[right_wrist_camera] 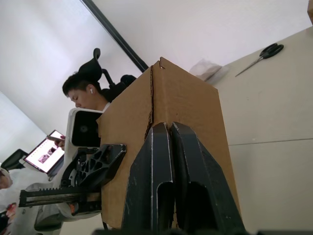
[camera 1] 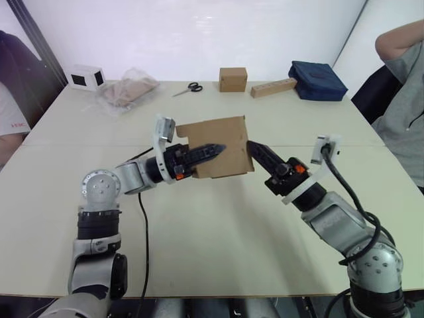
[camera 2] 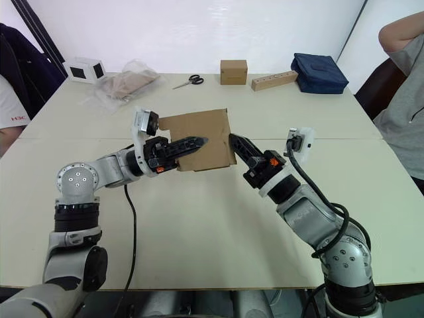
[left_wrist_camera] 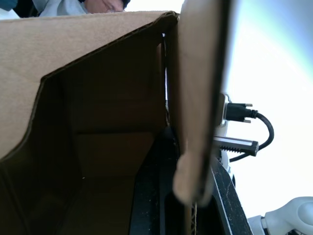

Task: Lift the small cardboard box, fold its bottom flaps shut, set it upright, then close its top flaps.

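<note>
The box hangs in the air above the middle of the counter, held between the two arms and clear of the surface. The left end effector reaches in from the left, one black finger lying across the box's near brown face. In the left wrist view a cardboard panel stands edge-on between its fingers, one finger inside the box's dark interior and the other outside, so it is pinching a wall or flap of the box. The right end effector comes in from the right and meets the box at its right edge. In the right wrist view its two fingers are pressed together, tips against the box's corner edge; nothing is visibly caught between them.

Along the far side of the counter sit a white cube with dark faces, a clear plastic bag, scissors, a cube-shaped brown box, a long tan block and a dark blue pouch, all well apart from the held box. A person's arm shows at the right edge, and another person's sleeve at the left edge.
</note>
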Tool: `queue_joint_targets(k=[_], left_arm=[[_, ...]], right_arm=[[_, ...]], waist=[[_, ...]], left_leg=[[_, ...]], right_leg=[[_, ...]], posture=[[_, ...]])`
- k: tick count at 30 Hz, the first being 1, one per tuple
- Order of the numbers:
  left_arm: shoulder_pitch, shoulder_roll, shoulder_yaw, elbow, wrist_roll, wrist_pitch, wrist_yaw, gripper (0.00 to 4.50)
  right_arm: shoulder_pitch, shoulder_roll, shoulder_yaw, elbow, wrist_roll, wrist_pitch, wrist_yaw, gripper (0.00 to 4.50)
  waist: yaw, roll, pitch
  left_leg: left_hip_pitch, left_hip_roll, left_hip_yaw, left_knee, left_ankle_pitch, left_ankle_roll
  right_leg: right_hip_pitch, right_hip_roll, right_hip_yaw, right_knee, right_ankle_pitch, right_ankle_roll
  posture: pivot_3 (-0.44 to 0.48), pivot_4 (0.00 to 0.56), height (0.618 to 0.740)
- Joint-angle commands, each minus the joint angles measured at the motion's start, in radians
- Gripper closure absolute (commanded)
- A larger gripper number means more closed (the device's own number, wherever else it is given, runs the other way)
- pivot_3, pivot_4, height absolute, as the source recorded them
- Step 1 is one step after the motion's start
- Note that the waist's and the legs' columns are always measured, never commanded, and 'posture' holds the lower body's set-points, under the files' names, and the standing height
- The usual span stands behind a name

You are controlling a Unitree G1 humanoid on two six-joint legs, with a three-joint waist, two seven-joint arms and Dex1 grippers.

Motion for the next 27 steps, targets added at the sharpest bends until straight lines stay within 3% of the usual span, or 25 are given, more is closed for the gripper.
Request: queue_joint_targets(k=[1, 14, 27], left_arm=[[-0.010, 0.003, -0.009, -0.033, -0.008, -0.012, -0.022, 4.50], [-0.012, 0.007, -0.025, -0.047, -0.013, -0.010, -0.045, 4.50], [-0.006, 0.010, -0.020, -0.041, -0.003, -0.028, -0.053, 4.50]], right_arm=[[-0.021, -0.009, -0.003, -0.048, 0.075, -0.002, -0.007, 4.42], [-0.067, -0.084, 0.048, -0.007, 0.153, 0.072, 0.054, 4.42], [-0.017, -0.190, -0.169, -0.036, 0.243, -0.014, 0.030, 4.42]], waist=[[0.000, 0.000, 0.000], [0.000, 0.000, 0.000], [0.001, 0.000, 0.000]], left_leg=[[0.000, 0.000, 0.000, 0.000, 0.000, 0.000], [0.000, 0.000, 0.000, 0.000, 0.000, 0.000], [-0.001, 0.000, 0.000, 0.000, 0.000, 0.000]], right_leg=[[0.000, 0.000, 0.000, 0.000, 0.000, 0.000], [0.000, 0.000, 0.000, 0.000, 0.000, -0.001], [0.000, 0.000, 0.000, -0.001, 0.000, 0.000]], posture=[[0.000, 0.150, 0.740], [0.000, 0.150, 0.740], [0.000, 0.150, 0.740]])
